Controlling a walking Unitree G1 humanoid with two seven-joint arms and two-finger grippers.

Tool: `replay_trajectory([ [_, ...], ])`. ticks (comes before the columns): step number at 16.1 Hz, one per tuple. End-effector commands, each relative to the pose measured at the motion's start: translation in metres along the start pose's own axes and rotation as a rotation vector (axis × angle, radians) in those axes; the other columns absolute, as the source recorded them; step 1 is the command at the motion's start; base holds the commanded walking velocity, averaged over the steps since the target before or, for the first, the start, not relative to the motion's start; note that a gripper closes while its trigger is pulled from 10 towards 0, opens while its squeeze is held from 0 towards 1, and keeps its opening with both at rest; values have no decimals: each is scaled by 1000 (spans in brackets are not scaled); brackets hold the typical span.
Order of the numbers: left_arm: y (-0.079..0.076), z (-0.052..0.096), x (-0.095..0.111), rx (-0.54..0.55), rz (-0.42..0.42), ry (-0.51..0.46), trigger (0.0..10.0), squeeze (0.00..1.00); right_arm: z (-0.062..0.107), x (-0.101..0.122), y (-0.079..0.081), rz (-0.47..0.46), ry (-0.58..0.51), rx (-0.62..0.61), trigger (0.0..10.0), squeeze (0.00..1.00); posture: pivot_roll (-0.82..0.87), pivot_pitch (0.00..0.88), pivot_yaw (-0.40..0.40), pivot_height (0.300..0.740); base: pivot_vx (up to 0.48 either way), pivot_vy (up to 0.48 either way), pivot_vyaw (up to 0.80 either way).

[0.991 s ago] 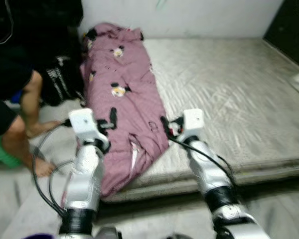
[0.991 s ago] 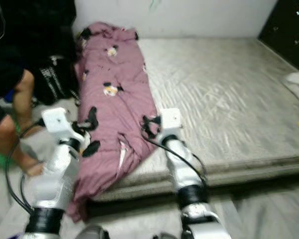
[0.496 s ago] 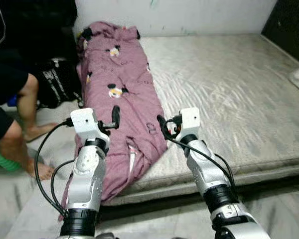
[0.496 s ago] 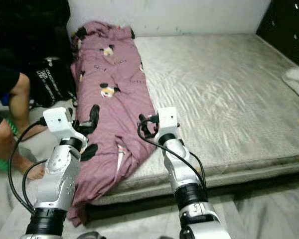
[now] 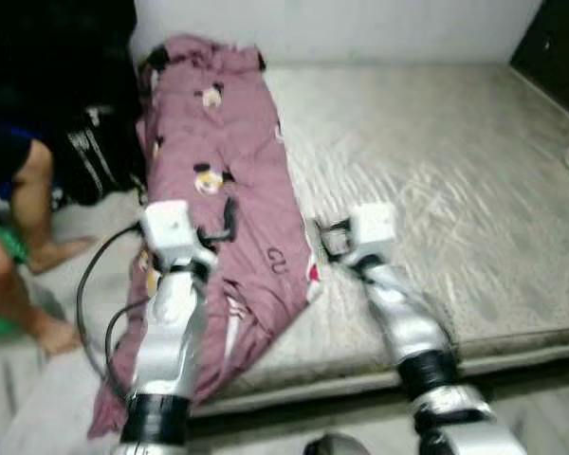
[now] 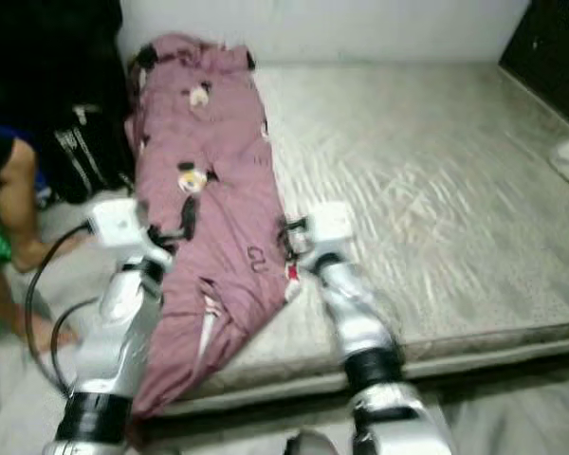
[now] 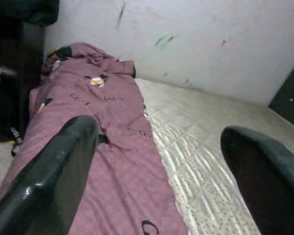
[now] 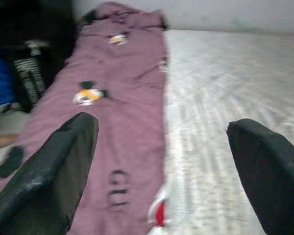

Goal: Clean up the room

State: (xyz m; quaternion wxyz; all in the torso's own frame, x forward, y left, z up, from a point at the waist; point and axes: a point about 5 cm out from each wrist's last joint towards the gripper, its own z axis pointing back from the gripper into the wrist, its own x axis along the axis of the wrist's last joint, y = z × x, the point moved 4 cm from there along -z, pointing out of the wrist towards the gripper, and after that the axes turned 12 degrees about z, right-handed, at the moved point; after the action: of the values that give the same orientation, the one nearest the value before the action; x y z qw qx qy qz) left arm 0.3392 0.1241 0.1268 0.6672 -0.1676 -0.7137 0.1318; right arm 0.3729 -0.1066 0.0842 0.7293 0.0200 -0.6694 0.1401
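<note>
A long mauve-pink quilted blanket with small cartoon-mouse prints (image 5: pixel 223 161) lies folded into a narrow strip along the left side of a bare grey quilted mattress (image 5: pixel 436 180), running from the white wall (image 5: pixel 360 28) at the far end down to the near edge, where its loose end spills over the mattress corner and hangs toward the floor. The left end effector (image 5: pixel 229 220) hovers over the near part of the blanket with its two black fingers spread apart, holding nothing; the left wrist view looks between those fingers along the fabric toward the wall. The right end effector (image 5: pixel 324 239) sits at the blanket's right edge, just where fabric meets mattress, likewise released and empty, its fingers (image 8: pixel 49 171) wide apart in its wrist view. The blanket looks soft, limp and moderately bulky: it will probably sag and stretch rather than lift as one piece, and a pinch on a single top layer would likely peel that layer off. A better hold seems to be the thick near edge, one end effector at each side of the strip, biting through all layers so the folded bundle stays together. The hanging end may drag and add weight on the left side. A crouching person's bare leg (image 5: pixel 28 218) and a black backpack with white lettering (image 5: pixel 90 156) are beside the bed on the left, near the blanket's outer edge.
</note>
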Motion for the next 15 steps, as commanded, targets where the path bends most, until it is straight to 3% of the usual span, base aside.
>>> replay_trajectory([
  [1,19,4,-2,64,-37,11,10000,0,-4,12,13,-12,-36,27,10000,0,72,16,-33,740,0,0,0],
  [3,24,5,-1,66,-91,14,10000,0,-4,13,10,-11,-40,16,10000,0,72,16,-33,740,0,0,0],
  [5,31,8,5,70,-230,-6,10000,0,-5,13,3,-1,-39,1,10000,0,74,15,-31,740,0,0,-400],
  [6,29,15,8,-13,-240,-16,10000,0,-4,14,-4,14,-42,-13,10000,0,77,14,-30,740,0,0,-800],
  [7,29,18,9,-33,-236,-20,10000,0,-3,14,-6,18,-42,-17,10000,0,77,14,-29,740,0,0,-800],
  [9,50,28,10,79,-160,-25,10000,0,-1,13,-11,21,-35,-36,10000,0,74,20,-30,740,0,0,-800],
  [10,58,31,15,137,-162,-52,10000,0,2,11,-13,16,-32,-44,10000,0,75,25,-31,740,0,0,-800],
  [12,66,36,18,209,-184,-62,10000,0,5,10,-9,4,-38,-30,10000,0,76,34,-27,740,0,0,-325],
  [15,68,39,16,221,-160,-38,10000,0,4,10,-7,-3,-35,-27,10000,0,79,48,-24,740,0,0,0],
])
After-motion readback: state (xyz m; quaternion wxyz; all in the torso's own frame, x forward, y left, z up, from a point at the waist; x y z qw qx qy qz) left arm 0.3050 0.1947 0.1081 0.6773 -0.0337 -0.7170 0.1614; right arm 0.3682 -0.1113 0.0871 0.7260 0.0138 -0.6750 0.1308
